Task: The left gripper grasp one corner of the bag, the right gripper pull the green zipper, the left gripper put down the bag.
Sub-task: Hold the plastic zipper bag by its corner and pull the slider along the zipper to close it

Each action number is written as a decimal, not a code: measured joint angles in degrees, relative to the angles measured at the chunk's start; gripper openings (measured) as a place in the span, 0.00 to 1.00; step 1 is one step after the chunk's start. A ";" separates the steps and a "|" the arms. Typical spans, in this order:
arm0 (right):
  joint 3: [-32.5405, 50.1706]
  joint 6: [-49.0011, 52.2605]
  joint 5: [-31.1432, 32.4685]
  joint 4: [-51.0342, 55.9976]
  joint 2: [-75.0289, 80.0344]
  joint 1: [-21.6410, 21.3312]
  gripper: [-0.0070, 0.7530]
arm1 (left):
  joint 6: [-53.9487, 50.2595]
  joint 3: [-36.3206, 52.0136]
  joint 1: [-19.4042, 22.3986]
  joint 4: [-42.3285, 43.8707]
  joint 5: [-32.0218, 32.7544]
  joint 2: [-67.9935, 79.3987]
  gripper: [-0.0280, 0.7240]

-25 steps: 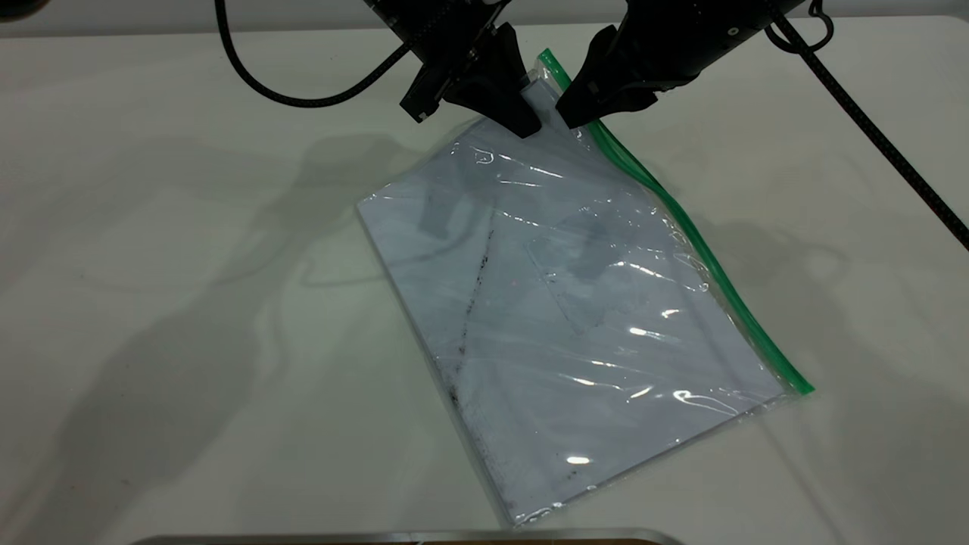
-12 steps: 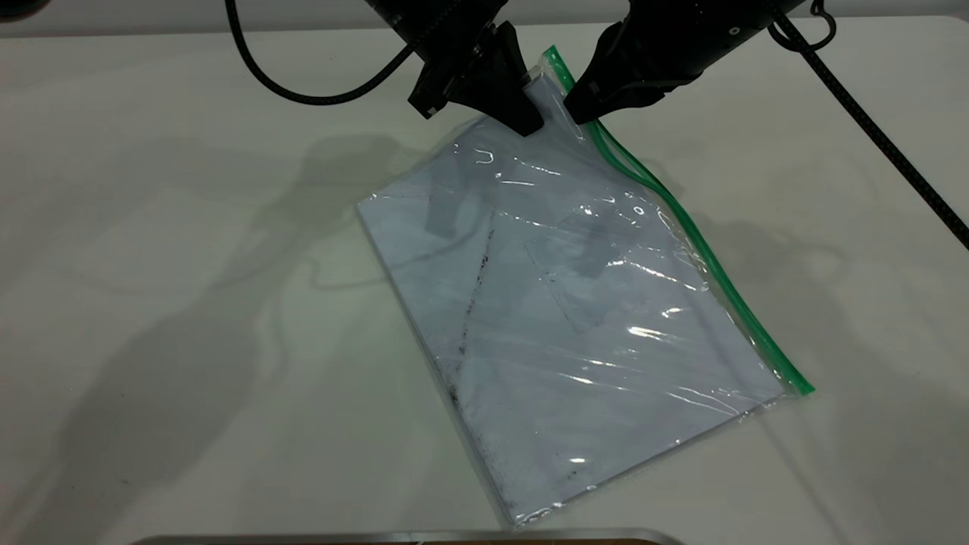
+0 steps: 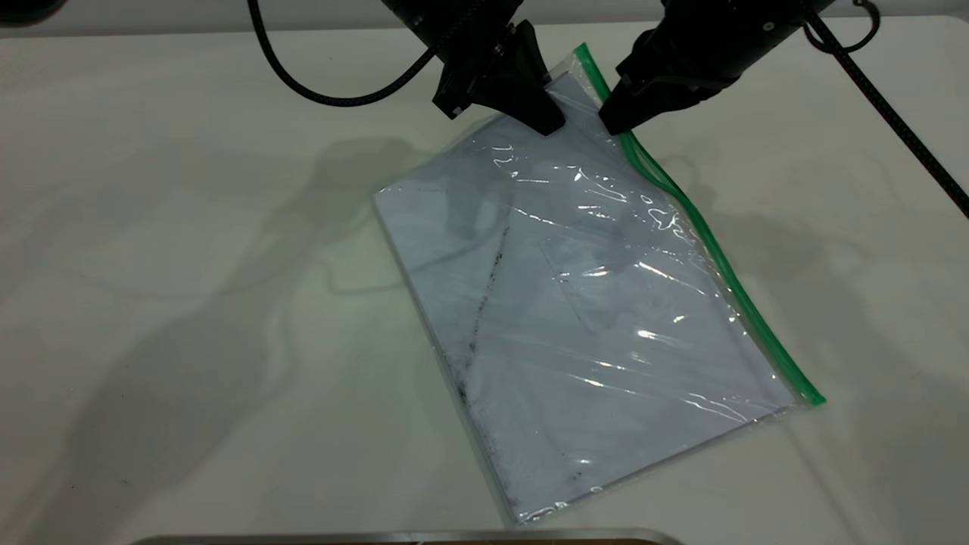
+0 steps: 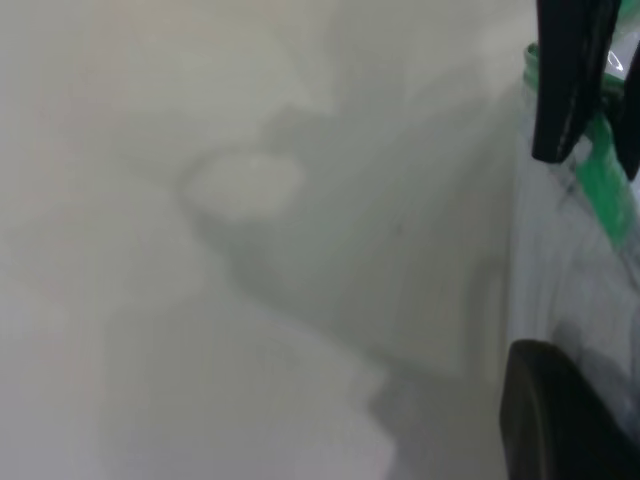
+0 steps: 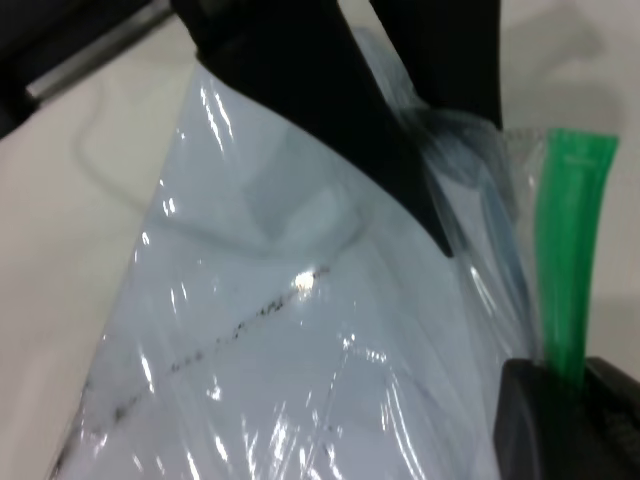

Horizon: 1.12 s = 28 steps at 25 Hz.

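Exterior view: a clear plastic bag with a white sheet inside lies slanted across the pale table, its far corner lifted off the surface at 12 o'clock. The left gripper pinches that raised corner, jaws closed on the plastic. Just beside it, toward 3 o'clock, the right gripper has its jaws closed on the green zipper, a thin strip running down the bag's edge toward 5 o'clock.

Left wrist view: mostly bare table with shadows; at 3 o'clock, the bag's edge and a patch of green zipper sit between dark fingers.

Right wrist view: the crinkled bag fills the frame, with the left gripper's dark jaw clamped at 12 o'clock and the zipper strip running down into the right gripper's own fingertips at 5 o'clock.

Judging by this, the corner grasp is done and the zipper pull is only starting near the held corner; most of the strip's length, and setting the bag down, remain.
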 joint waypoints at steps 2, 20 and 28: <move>0.00 1.61 0.57 -1.45 -0.05 -0.37 0.05 | 0.00 0.00 0.00 -0.79 0.00 0.02 0.11; -0.84 5.25 0.75 -5.17 -0.05 -1.15 0.06 | -10.04 -9.84 2.98 -1.21 3.98 1.12 0.11; -0.02 7.76 1.66 -11.28 0.53 -1.39 0.06 | -12.04 -10.86 6.20 -0.12 3.98 0.72 0.11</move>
